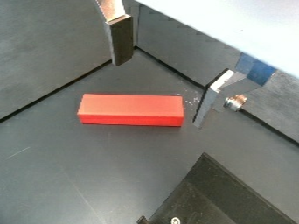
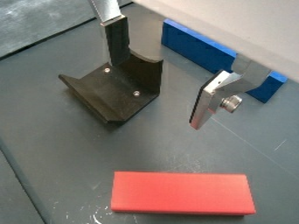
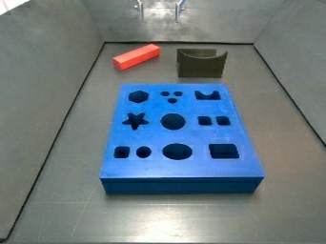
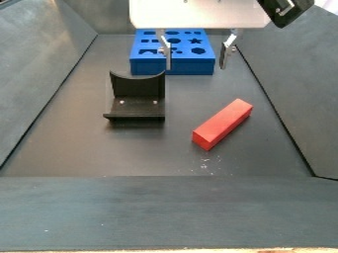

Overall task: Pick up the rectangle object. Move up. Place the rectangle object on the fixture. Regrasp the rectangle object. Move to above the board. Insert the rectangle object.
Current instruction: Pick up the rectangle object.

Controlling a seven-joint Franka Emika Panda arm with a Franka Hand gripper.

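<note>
The gripper (image 3: 160, 8) is cut off by the top edge in a side view, only its fingertips showing. In a wrist view the board (image 2: 216, 55) is mostly hidden behind a finger (image 2: 214, 98) and the frame edge. The fixture (image 1: 222, 197) is cropped in a wrist view. The rectangle object (image 2: 183, 193) is clear of the frame edge.

Red rectangle object (image 4: 222, 123) lies flat beside fixture (image 4: 134, 97).
</note>
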